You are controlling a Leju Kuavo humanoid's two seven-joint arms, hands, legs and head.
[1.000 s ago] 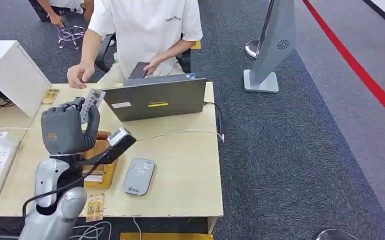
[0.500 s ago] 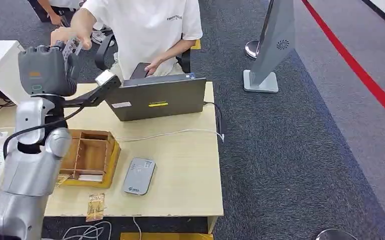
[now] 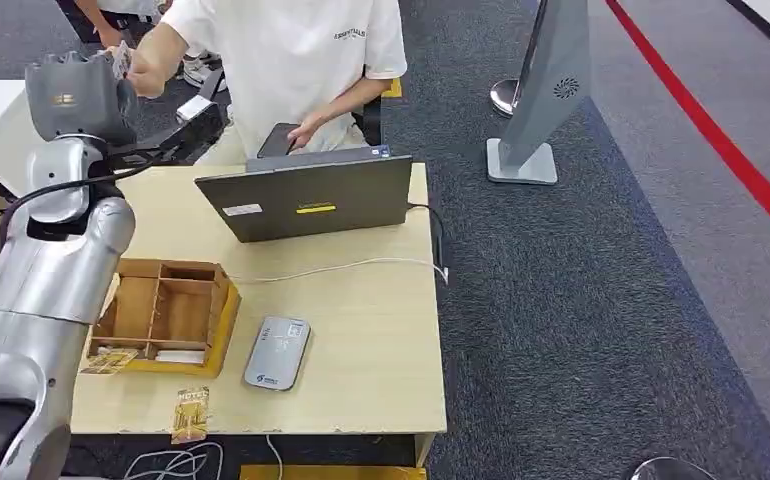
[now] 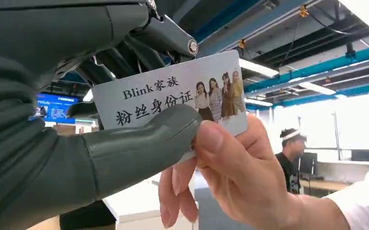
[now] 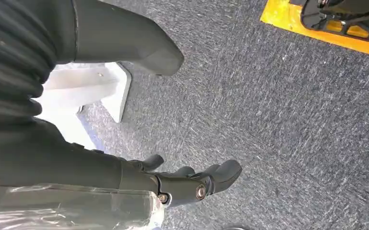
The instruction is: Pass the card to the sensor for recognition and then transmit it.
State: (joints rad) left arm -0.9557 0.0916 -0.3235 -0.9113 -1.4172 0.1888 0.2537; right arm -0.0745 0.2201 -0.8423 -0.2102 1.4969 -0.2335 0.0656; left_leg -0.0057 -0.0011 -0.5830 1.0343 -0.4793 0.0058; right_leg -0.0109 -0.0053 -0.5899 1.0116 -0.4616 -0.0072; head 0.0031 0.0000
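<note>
1. Left wrist view gives me the clearest look: my left hand (image 4: 77,143) pinches the card (image 4: 173,100) between its thick grey thumb and the darker fingers behind it.
2. That card is flat, white and glossy, printed with dark characters and a small group photo. A person's hand (image 4: 221,177) grips its other end, thumb on the face, so both of us are touching it.
3. From the head view, I see the left hand (image 3: 66,95) raised at the far left, past the table (image 3: 361,330) edge, meeting the person's hand (image 3: 146,70).
4. On the wooden table lie a rounded grey sensor (image 3: 277,352), a partitioned wooden box (image 3: 166,315) and a matte grey laptop (image 3: 306,195).
5. Right wrist view shows my right hand (image 5: 187,182) over speckled carpet, fingers loosely curled and apart, holding nothing.
</note>
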